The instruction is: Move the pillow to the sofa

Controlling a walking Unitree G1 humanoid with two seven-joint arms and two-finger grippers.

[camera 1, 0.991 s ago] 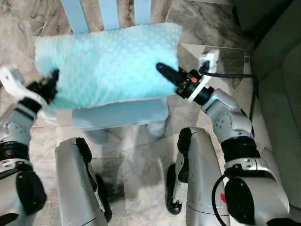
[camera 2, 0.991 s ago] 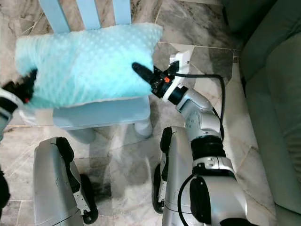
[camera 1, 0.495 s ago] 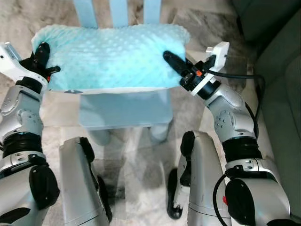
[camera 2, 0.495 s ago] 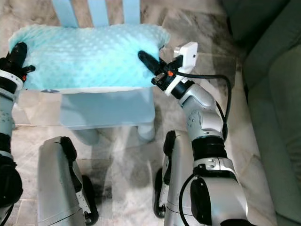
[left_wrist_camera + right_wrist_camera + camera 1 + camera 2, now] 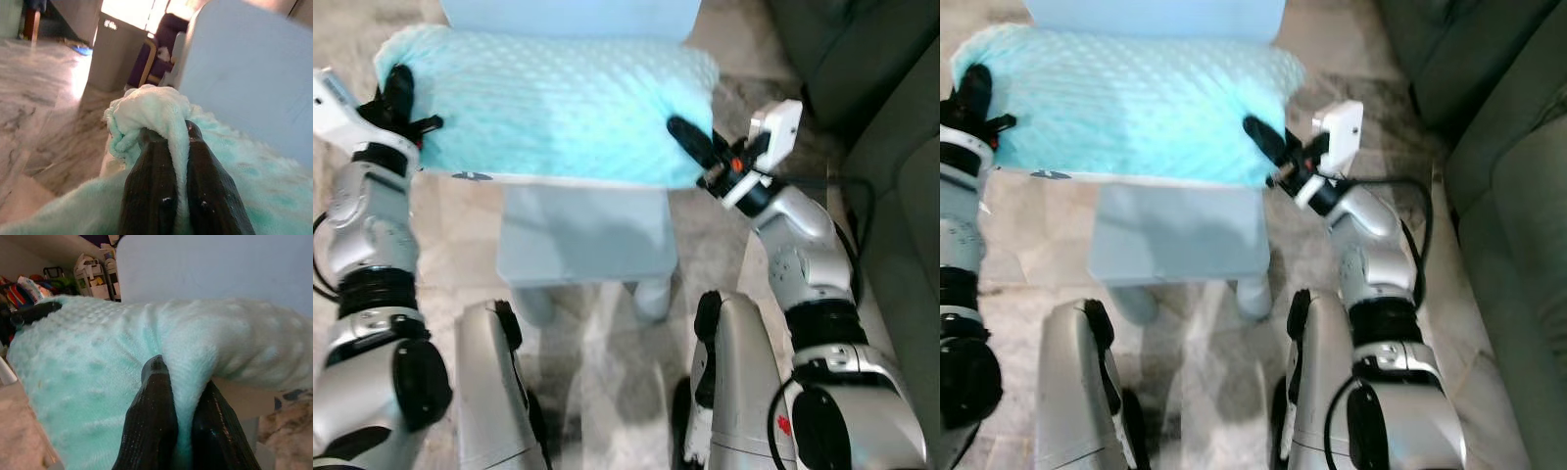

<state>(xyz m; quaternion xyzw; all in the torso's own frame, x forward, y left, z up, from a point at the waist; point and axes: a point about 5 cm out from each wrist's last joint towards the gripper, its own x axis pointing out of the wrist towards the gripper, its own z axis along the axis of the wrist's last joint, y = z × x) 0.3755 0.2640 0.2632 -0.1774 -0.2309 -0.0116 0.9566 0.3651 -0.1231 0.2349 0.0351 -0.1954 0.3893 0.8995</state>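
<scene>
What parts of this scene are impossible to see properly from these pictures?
- Chair: its backrest top is cut off by the upper edge of the eye views, and the pillow covers part of the seat.
- Sofa: cut off by the right edge.
- Left gripper and right gripper: fingertips are buried in pillow fabric in the wrist views.
- Shelf items in the right wrist view: too small to identify.

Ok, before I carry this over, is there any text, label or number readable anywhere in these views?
Nothing readable.
Pillow: a small dark tag on its lower edge, too small to read.
Grey bin in the left wrist view: a pale mark near its top, too blurred to read.
Shelf clutter in the right wrist view: any print is too blurred to read.
</scene>
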